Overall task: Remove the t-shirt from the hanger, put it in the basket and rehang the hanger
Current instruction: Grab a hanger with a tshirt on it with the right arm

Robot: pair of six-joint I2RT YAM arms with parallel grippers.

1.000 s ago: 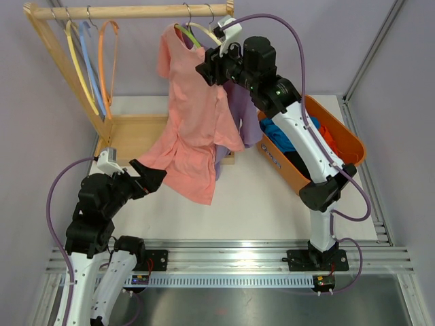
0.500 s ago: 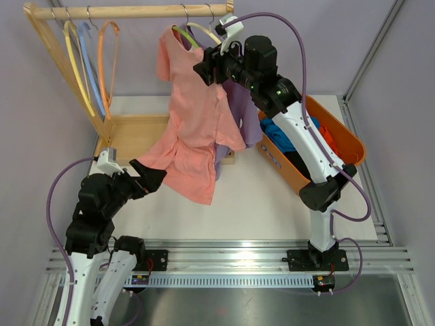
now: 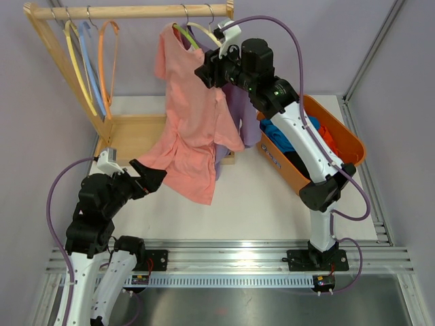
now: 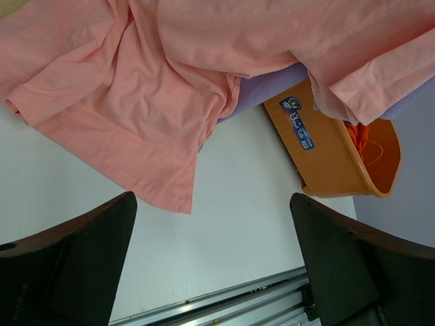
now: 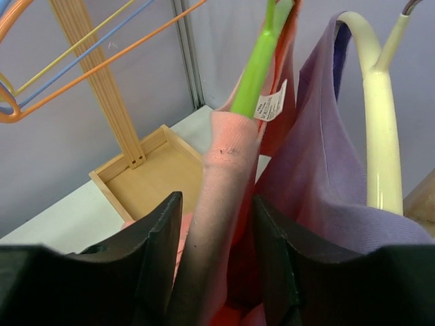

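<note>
Writing: a white tag point(image 5: 270, 105) is hanging at the collar just above the right gripper point(image 5: 221, 244), its dark print too small to read. A blue sticker point(image 4: 297, 122) is showing on the wall of the orange bin point(image 4: 333, 170), ahead and to the right of the left gripper point(image 4: 212, 198); its white lettering is not coming through legibly.

Right fingers point(image 5: 163, 244) are pinching the shoulder fold of the pink t-shirt point(image 3: 194, 129), with the cloth filling the gap between them. The shirt is hanging from the green hanger point(image 5: 255, 68), which is rising straight ahead of the fingers. A purple shirt point(image 5: 319, 170) on a cream hanger point(image 5: 377, 136) is hanging just right of them.

The left gripper is standing wide with nothing between its fingers, and the t-shirt's hem is draping ahead of it, apart from both fingers.

Hidden: the bin's contents are mostly covered by cloth. The green hanger's hook is cut off in the wrist view.

Versus a second ago: the left arm is sitting in the same spot. The right gripper is holding nearly the same place, and the t-shirt's hang is barely differing.
</note>
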